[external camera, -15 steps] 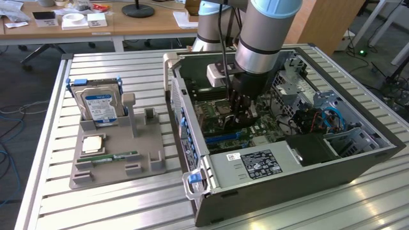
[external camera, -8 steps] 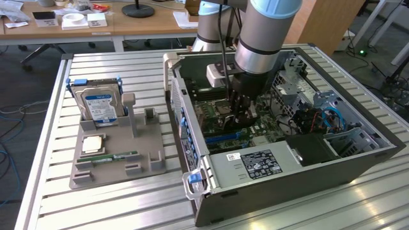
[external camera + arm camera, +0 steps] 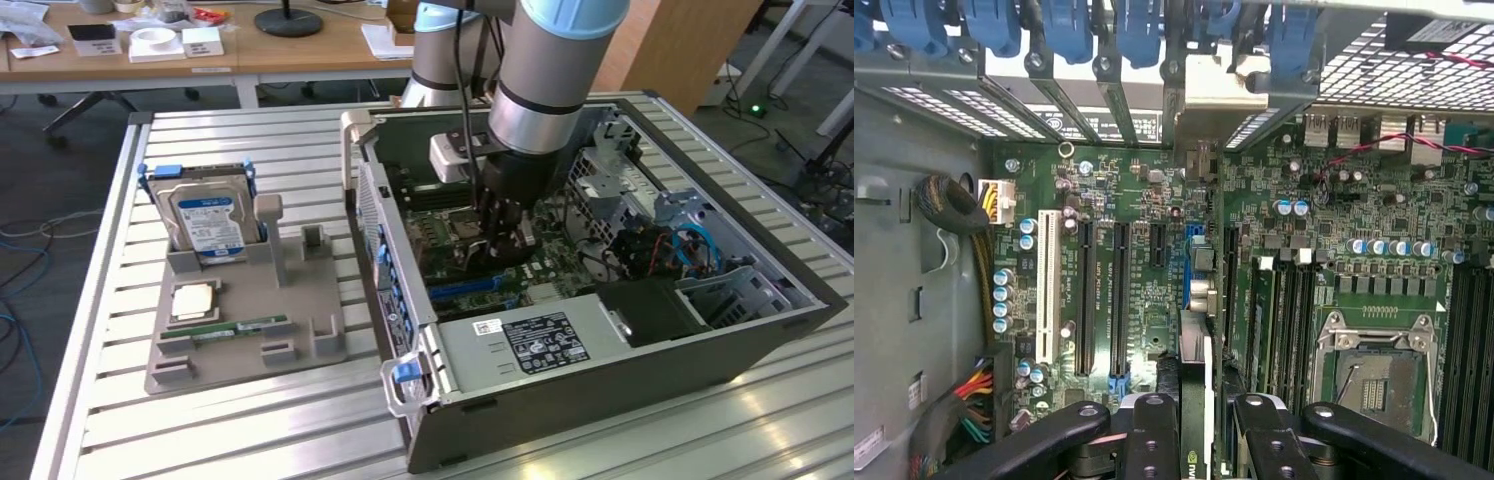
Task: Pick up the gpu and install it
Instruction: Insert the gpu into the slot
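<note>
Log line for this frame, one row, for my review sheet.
step: install gpu | jaws: shut on gpu | where: inside open PC case, over motherboard slots | seated: cannot tell

Bright, even light; soft shadows

gpu [image 3: 1195,365]: thin dark-green card
pose: edge-on, upright
place: clamped in gripper [image 3: 1199,408], over motherboard [image 3: 1324,200] slots
</note>
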Controlling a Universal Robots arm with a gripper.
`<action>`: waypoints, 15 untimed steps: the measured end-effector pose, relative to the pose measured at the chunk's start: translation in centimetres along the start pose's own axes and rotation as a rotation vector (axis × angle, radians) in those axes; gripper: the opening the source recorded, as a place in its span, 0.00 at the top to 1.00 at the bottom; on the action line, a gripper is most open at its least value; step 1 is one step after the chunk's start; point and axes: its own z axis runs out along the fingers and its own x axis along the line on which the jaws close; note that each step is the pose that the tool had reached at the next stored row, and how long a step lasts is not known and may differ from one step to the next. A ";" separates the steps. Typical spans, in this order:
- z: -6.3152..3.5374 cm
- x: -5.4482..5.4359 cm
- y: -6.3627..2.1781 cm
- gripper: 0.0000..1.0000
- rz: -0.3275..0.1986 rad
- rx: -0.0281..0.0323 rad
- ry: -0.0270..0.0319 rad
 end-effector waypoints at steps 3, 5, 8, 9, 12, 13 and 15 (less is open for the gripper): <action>0.12 0.0 0.03 0.74 0.000 0.0000 0.0000; 0.18 0.0 0.05 0.74 0.000 -0.0001 0.0001; 0.21 0.0 0.06 0.74 0.000 -0.0001 0.0002; 0.22 0.0 0.06 0.74 0.000 -0.0001 0.0001; 0.22 0.0 0.07 0.74 0.000 0.0000 0.0000; 0.23 0.0 0.11 0.74 0.000 0.0000 -0.0001; 0.23 0.0 0.17 0.74 0.000 0.0001 -0.0002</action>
